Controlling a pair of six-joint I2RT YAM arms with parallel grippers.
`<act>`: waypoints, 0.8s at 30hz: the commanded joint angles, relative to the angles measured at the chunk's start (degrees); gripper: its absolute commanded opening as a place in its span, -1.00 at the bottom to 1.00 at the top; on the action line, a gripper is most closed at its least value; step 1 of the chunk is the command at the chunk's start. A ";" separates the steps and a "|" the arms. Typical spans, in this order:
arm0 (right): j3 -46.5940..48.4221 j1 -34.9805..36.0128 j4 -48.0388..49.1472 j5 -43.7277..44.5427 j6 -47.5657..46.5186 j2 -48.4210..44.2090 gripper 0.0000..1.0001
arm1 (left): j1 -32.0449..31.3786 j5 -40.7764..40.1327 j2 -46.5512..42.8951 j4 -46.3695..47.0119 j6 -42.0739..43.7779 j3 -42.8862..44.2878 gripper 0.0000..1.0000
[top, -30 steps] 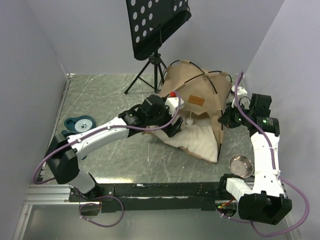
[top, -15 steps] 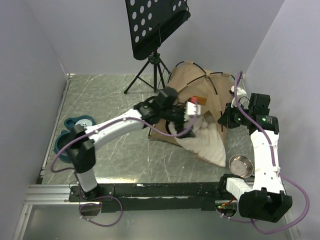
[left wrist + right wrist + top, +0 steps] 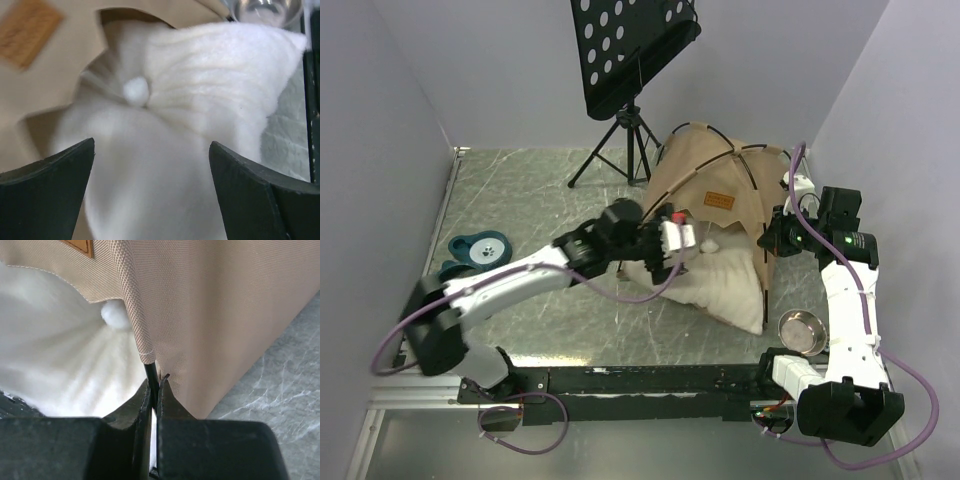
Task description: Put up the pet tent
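Observation:
The tan-brown pet tent (image 3: 720, 175) with black pole trim and a small brown label patch (image 3: 719, 199) stands at the back right of the floor. A cream-white pillow (image 3: 720, 280) sticks out of its front opening. My left gripper (image 3: 682, 243) is open at the pillow's left end, its jaws spread with the pillow (image 3: 165, 150) between and beyond them. My right gripper (image 3: 770, 238) is shut on a black tent pole (image 3: 151, 382) at the tent's right front corner, where the tan fabric (image 3: 210, 315) ends.
A black perforated music stand (image 3: 632, 45) on a tripod stands just behind and left of the tent. A steel bowl (image 3: 801, 331) lies near the right arm's base. A blue pet bowl (image 3: 478, 246) lies at the left. Grey walls close in on three sides.
My left arm swung right over the pillow, then pulled back left, gripper open. The pillow shifted and now lies flatter in the tent's opening. My right gripper held still on the pole.

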 commanded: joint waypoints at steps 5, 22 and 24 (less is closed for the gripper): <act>-0.09 -0.38 -0.64 0.94 4.10 -0.71 -1.00 | 4.16 6.16 -19.86 13.09 -8.92 -14.62 0.99; 0.35 -0.29 -2.22 -0.55 4.19 0.52 -1.00 | -8.94 -24.47 -1.70 18.50 6.29 -18.59 0.59; 0.09 -0.38 -2.05 -0.55 4.28 0.35 -1.00 | -7.19 -23.89 3.05 21.06 4.28 -15.25 0.46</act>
